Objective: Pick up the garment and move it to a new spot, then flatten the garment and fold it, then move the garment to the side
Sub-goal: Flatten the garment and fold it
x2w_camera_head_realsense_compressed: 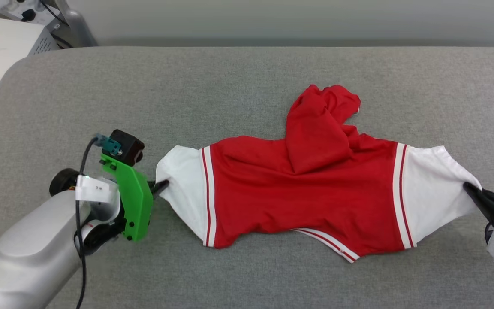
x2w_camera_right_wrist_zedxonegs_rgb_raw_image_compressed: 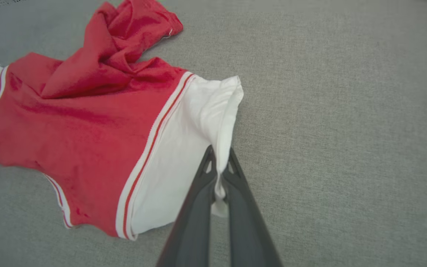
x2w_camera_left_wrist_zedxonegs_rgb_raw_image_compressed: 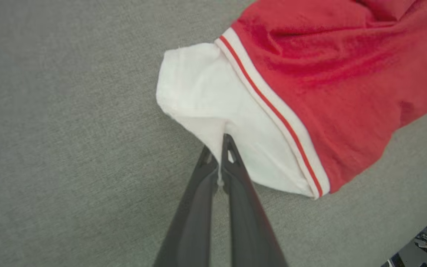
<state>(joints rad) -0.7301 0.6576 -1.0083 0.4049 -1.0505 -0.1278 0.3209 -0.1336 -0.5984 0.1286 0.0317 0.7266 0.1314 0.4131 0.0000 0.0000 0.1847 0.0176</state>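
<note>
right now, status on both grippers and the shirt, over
Left gripper shut on garment, at one white sleeve; right gripper shut on the other. Garment spread between them on grey table. Red fold bunched over its middle.

1. A red shirt (x2w_camera_head_realsense_compressed: 298, 193) with white sleeves lies spread sideways on the grey tabletop (x2w_camera_head_realsense_compressed: 230, 86). Part of its red cloth is bunched in a heap toward the far side.
2. The left end effector (x2w_camera_head_realsense_compressed: 162, 186), just past a green bracket (x2w_camera_head_realsense_compressed: 133, 201) on its wrist, pinches the tip of one white sleeve.
3. The right end effector (x2w_camera_head_realsense_compressed: 472, 189) pinches the tip of the other sleeve.
4. Both sleeves taper to points at the fingers, and the red body between them is wrinkled.
</note>
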